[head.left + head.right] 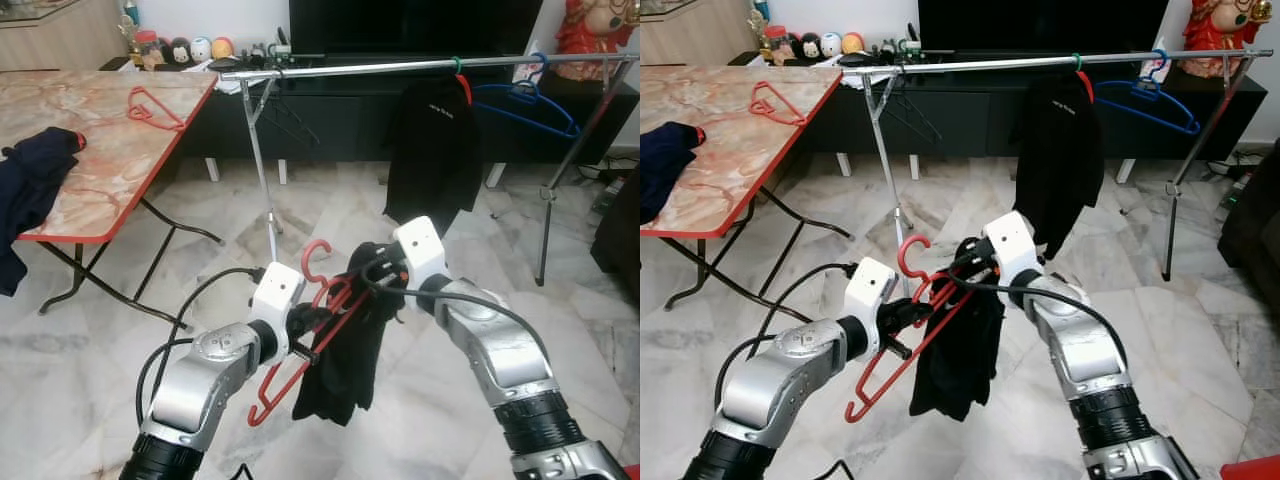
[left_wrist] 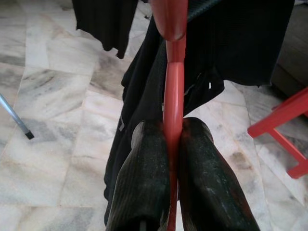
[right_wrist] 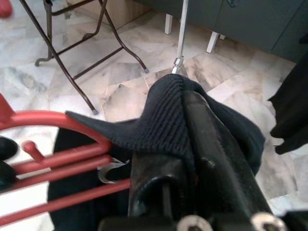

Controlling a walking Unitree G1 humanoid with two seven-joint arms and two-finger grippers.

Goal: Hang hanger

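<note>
Claws, two: left claw [image 2: 173, 144] grips one red hanger [image 1: 300, 350], right claw [image 3: 192, 125] pinches one black garment [image 1: 345, 365].

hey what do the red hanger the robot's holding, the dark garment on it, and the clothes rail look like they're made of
Red hanger: likely plastic, smooth with a slight sheen, pinched in the left hand.
Dark garment: soft knit fabric, ribbed and matte, bunched in the right hand.
Clothes rail: metal tube, shiny silver.

Marble floor [image 1: 330, 215], red-edged folding table [image 1: 95, 140], dark cabinet [image 1: 330, 115].
</note>
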